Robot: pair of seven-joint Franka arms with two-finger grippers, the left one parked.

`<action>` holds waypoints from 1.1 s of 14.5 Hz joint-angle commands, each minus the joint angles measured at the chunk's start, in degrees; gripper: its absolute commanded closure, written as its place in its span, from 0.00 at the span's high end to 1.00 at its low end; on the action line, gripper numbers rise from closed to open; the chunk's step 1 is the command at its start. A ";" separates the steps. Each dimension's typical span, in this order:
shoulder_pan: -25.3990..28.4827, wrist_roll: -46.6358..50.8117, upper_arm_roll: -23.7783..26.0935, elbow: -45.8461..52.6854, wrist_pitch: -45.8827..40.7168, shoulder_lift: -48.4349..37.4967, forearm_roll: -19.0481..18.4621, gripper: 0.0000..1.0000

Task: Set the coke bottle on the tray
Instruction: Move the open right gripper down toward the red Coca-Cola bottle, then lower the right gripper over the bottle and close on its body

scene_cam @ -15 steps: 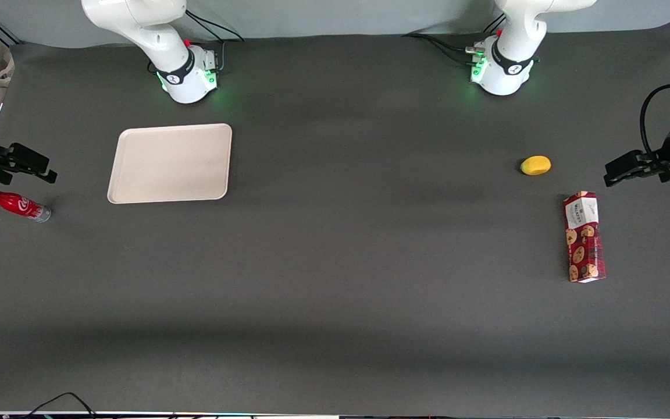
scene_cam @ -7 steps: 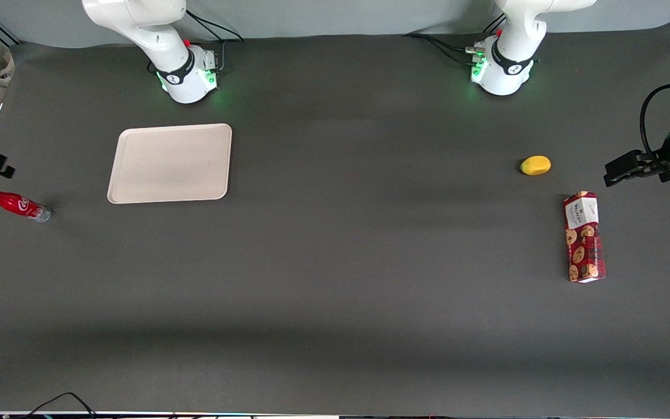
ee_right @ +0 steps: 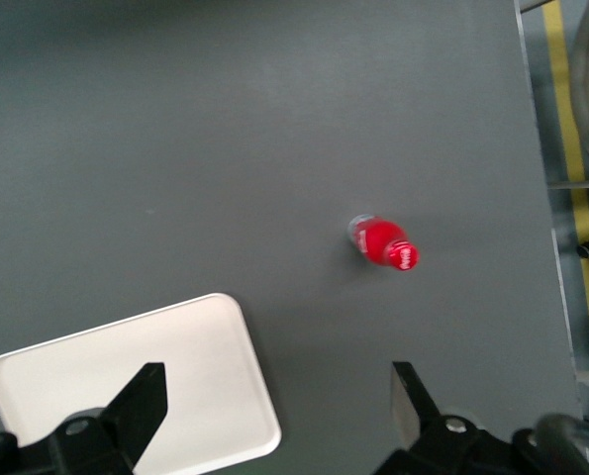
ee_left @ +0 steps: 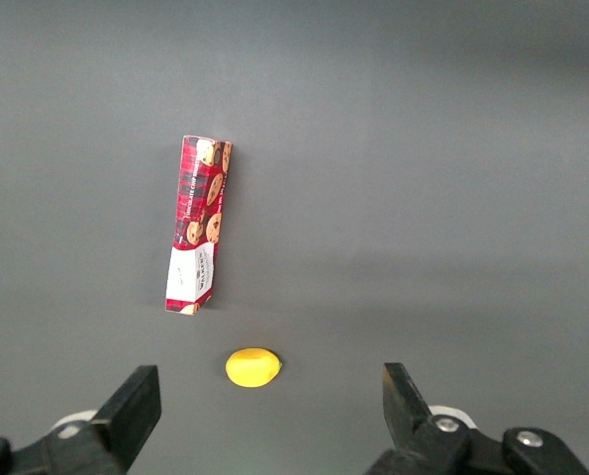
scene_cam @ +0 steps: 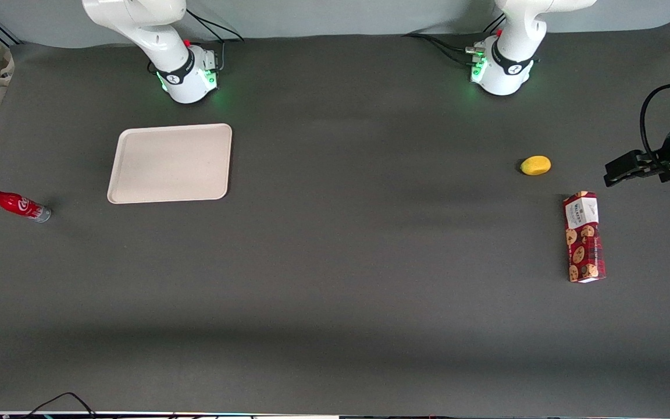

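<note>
Showing white script logo on the coke bottle (scene_cam: 16, 203) (letters unreadable); showing "WALKERS"-like print on cookie box (scene_cam: 584, 236), uncertain.

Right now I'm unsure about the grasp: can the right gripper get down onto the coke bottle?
Probably yes. The gripper is open and hangs high above the table, and the coke bottle lies on its side alone on bare mat, apart from the tray, with nothing over it.
</note>
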 commanded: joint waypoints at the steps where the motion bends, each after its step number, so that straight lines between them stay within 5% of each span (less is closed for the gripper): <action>1: -1.02 -1.66 -0.93 -0.32 3.99 4.27 2.83 1.00; 6: -2.35 -9.65 -5.50 -3.93 10.58 8.75 10.04 1.00; 14: -4.80 -19.65 -8.31 -16.49 27.89 9.28 11.01 1.00; 16: -4.63 -25.10 -10.76 -16.85 28.35 11.47 17.49 1.00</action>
